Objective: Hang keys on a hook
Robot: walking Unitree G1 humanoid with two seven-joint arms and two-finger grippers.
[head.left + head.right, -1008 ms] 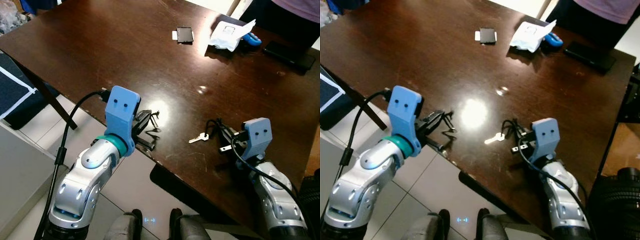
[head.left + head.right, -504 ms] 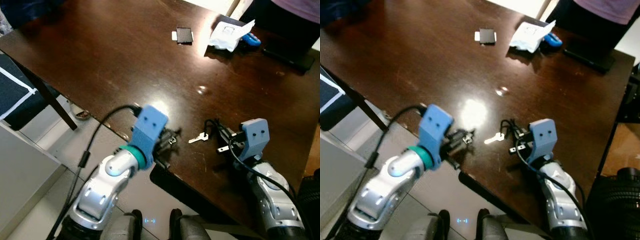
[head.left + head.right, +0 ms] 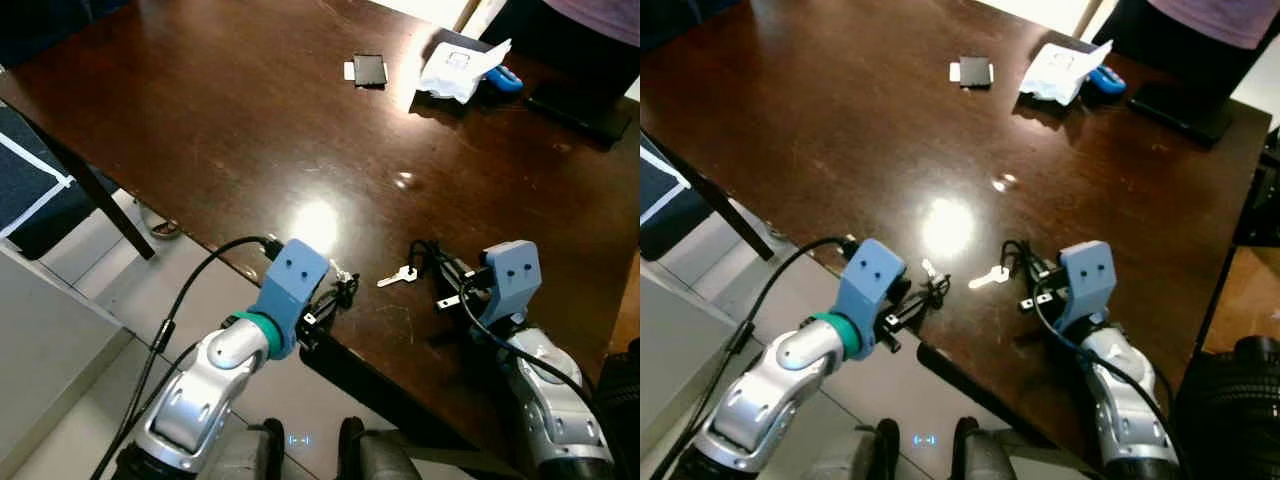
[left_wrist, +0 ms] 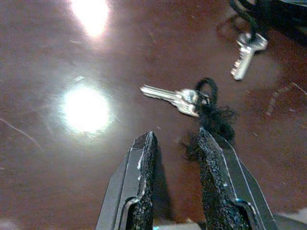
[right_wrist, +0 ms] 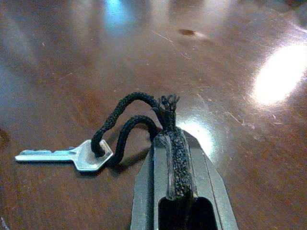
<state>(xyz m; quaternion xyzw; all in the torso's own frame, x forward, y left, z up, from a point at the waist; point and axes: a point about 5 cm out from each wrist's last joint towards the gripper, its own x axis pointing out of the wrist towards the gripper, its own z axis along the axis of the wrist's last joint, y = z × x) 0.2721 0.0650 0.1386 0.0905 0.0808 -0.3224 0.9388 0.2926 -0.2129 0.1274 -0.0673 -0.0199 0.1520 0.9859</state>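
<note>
I have two sets of keys on the dark brown surface in front of me. My right end effector sits low over the near right part of the surface with its two fingers pressed together on the black cord loop of the right-hand key; that silver key lies flat on the wood, blade pointing away from the fingers, with the cord arching up from its head into the grip. My left end effector is at the near edge of the surface with its fingers parted and nothing between them. Just ahead of its fingertips lies a second silver key on its own knot of black cord, the cord touching or nearly touching the tip of one finger; I cannot tell which. From the head camera the two keys lie near each other, between my two arms. Far across the surface I can see a small black card-like object, a crumpled white packet with something blue beside it, and a dark flat device near a person's torso.
</note>
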